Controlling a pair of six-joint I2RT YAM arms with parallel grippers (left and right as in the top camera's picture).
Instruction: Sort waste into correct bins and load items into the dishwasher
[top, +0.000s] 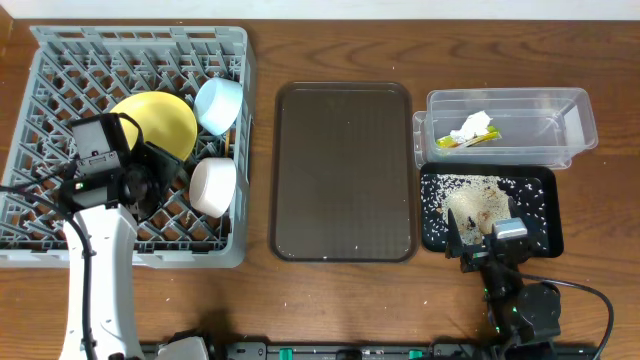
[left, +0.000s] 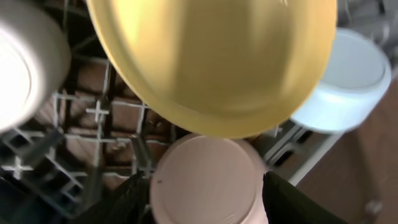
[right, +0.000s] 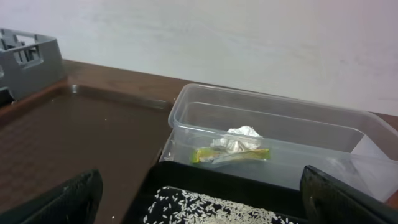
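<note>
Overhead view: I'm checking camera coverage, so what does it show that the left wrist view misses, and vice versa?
Only overhead: brown tray, clear tub, black tray of rice. Only left wrist: a white cup at the left edge of the view. Both: yellow plate, blue bowl, white bowl, grey rack.

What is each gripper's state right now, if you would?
Left gripper: part open, empty.
Right gripper: open, empty.
</note>
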